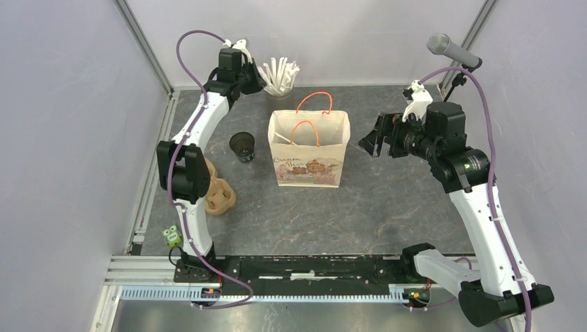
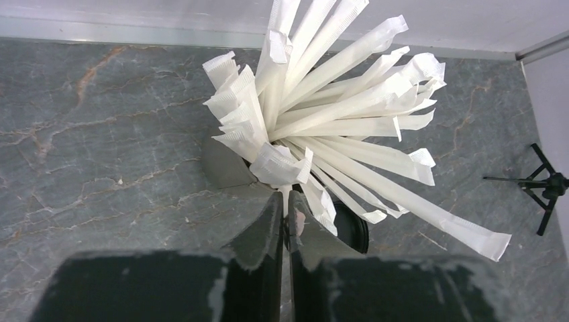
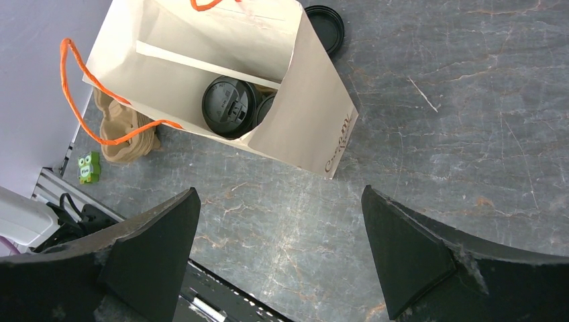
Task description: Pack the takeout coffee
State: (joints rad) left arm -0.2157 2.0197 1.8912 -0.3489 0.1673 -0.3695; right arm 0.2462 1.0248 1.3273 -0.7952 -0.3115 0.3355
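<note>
Left pincer (image 2: 287, 201) is right up against the grey cup (image 2: 225, 166). Its fingers (image 2: 258, 235) are pressed almost together, and a sliver of white paper-wrapped straw (image 2: 286, 193) shows beyond the slit between them, but it's holding nothing. The other white straws (image 2: 349, 114) fan out above and to the right of it. Just right of the pincer, half hidden under the straws, a round black lid (image 2: 350, 229) lies flat on the grey marbled surface (image 2: 100, 134).

From the top camera, the left pincer (image 1: 257, 81) is at the far end of the surface. 1 open black tapered disposable cup (image 1: 242, 146) stands upright nearer the arm bases than that pincer, apart from it and with no lid on.

Over to the right pincer (image 3: 280, 194): spread wide, nothing between its fingers. It hangs above bare surface, just beside the cream paper bag with orange cord handles (image 3: 315, 127). Inside that bag, ahead of the pincer, stands 1 lidded black cup (image 3: 228, 106). Another black cup (image 3: 266, 107) sits tight against it, mostly hidden by the bag wall.

Beyond the bag's far corner lies the round black lid (image 3: 325, 23). Off to the pincer's left sit the brown pulp cup carriers (image 3: 124, 141) and a small green toy (image 3: 87, 166).
</note>
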